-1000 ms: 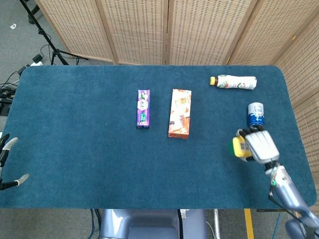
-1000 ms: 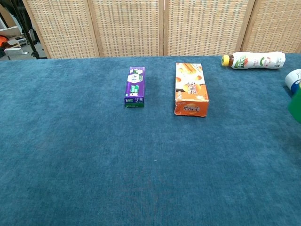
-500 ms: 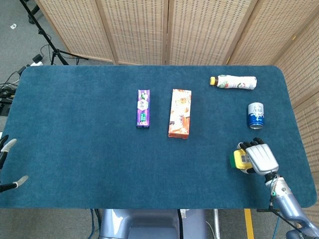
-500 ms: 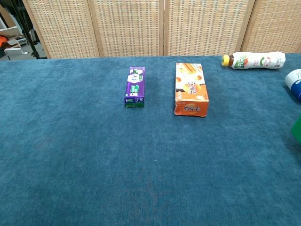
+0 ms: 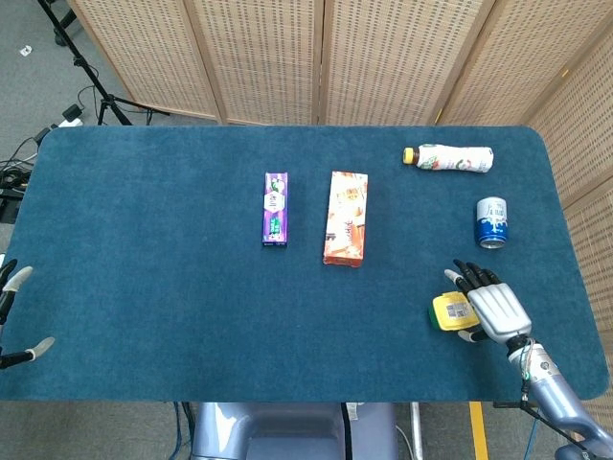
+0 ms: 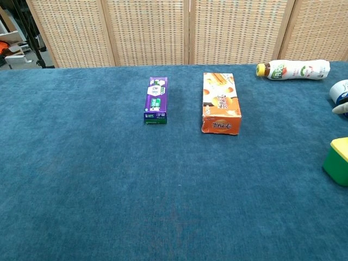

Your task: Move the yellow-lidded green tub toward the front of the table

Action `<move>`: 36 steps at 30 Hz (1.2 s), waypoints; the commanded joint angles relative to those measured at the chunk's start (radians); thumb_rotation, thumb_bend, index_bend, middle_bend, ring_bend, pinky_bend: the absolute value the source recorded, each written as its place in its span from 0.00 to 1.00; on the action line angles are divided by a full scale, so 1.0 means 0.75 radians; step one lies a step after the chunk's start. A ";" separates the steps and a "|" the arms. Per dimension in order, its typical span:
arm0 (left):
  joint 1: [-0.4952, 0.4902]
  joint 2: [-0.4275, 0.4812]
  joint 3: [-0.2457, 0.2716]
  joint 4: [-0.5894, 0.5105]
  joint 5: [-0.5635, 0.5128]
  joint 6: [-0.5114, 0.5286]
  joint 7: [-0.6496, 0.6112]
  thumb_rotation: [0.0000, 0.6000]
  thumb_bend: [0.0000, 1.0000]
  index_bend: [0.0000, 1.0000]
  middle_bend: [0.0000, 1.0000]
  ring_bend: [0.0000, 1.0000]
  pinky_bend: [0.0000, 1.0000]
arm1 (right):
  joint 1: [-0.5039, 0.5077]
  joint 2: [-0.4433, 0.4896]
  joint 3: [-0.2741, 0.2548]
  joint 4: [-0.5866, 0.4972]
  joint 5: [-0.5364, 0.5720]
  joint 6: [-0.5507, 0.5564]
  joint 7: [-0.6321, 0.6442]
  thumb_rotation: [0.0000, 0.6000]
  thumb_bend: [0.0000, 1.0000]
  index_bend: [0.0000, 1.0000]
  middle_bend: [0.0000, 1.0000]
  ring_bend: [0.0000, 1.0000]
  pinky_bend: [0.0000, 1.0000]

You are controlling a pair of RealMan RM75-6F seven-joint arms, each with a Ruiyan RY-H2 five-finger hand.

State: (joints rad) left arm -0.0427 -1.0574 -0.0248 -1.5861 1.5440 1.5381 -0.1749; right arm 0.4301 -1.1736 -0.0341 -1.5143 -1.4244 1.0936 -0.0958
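- Right hand (image 5: 495, 309), seen whole in the head view only, lies fingers spread beside the yellow-lidded green tub (image 5: 449, 312), holding nothing.
- Tub stands upright near the table's (image 5: 172, 287) front right edge; chest view shows only part of it (image 6: 339, 161).
- Left hand's (image 5: 17, 316) fingertips show at the head view's left edge, apart.

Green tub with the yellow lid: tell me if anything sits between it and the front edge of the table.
Nothing visible does. The green tub stands on bare table cloth near the front edge, with the right hand beside it, fingers spread. The blue can is behind it.
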 commanded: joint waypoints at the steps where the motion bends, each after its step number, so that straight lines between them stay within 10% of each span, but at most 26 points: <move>1: 0.002 0.001 0.001 0.000 0.003 0.004 -0.002 1.00 0.00 0.00 0.00 0.00 0.00 | -0.002 0.050 -0.008 -0.079 -0.033 0.014 -0.066 1.00 0.00 0.08 0.00 0.00 0.11; 16: 0.001 0.001 0.001 0.006 0.001 0.001 -0.007 1.00 0.00 0.00 0.00 0.00 0.00 | 0.102 -0.006 0.027 -0.121 0.106 -0.183 -0.409 1.00 0.00 0.14 0.10 0.01 0.11; 25: -0.005 -0.003 -0.002 0.008 -0.009 -0.011 0.000 1.00 0.00 0.00 0.00 0.00 0.00 | 0.089 -0.119 0.033 0.034 0.045 -0.096 -0.460 1.00 0.16 0.45 0.47 0.35 0.11; 36: -0.009 -0.009 -0.002 0.005 -0.014 -0.020 0.021 1.00 0.00 0.00 0.00 0.00 0.00 | 0.065 -0.162 0.039 0.131 -0.129 0.071 -0.229 1.00 0.30 0.52 0.54 0.44 0.17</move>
State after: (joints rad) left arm -0.0493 -1.0639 -0.0261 -1.5822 1.5333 1.5235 -0.1593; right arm 0.4849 -1.2919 -0.0112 -1.4282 -1.4782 1.1005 -0.3461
